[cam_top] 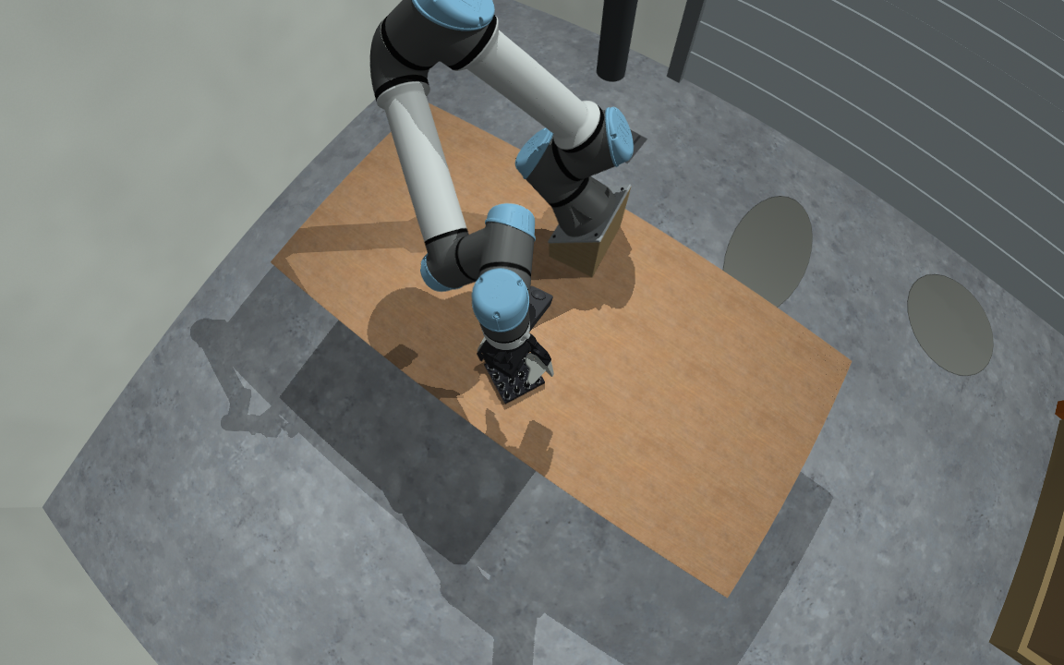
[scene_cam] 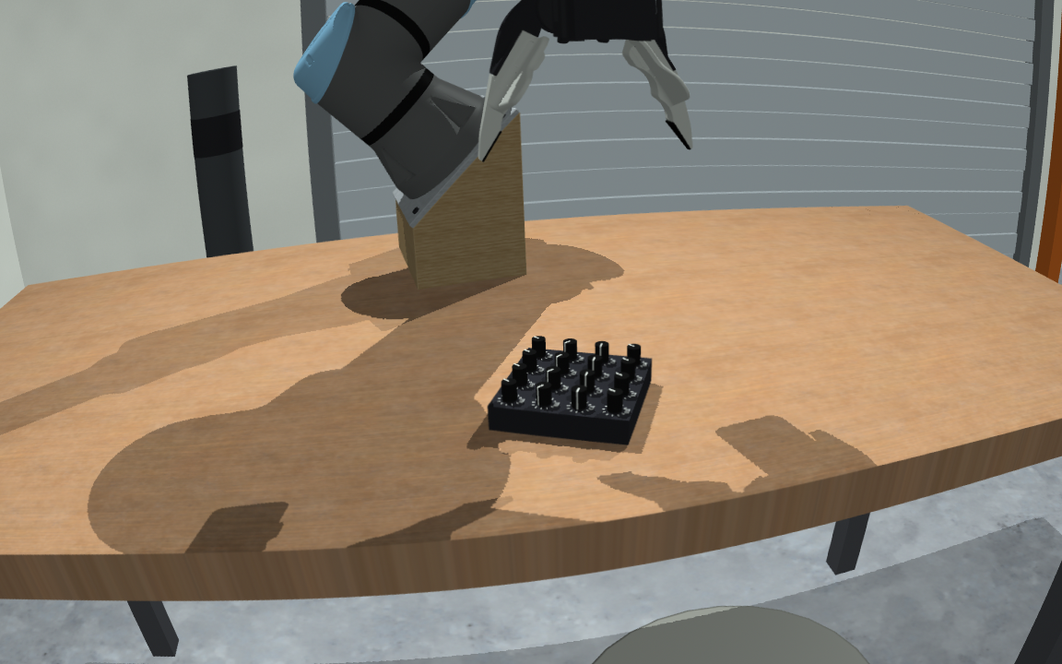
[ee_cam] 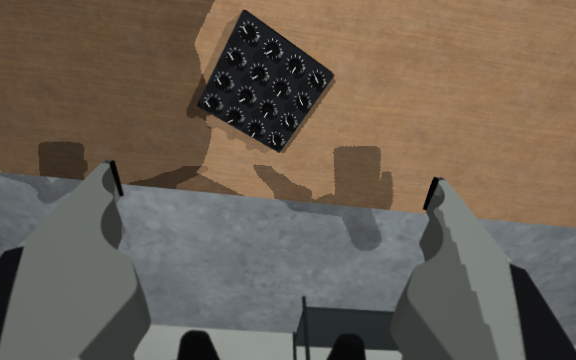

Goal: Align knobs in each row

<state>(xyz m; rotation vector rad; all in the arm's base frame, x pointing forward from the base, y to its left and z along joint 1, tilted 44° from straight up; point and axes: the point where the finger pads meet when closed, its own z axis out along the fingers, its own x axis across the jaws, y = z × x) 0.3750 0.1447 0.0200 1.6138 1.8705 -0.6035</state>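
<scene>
The black knob box lies flat on the wooden table. In the wrist view it stands turned, with four lines of four knobs. The leftmost line's knobs point up-left. The second line's knobs point down-left. The third line's knobs point more steeply down-left. The rightmost line's knobs point up, slightly left. Within each line the pointers look alike; small differences cannot be told. My gripper is open and empty, high above the box.
The wooden mounting block with the arm's base stands behind the box. The table's front edge runs close in front of the box. The arm casts broad shadows over the table and partly hides the box in the top view.
</scene>
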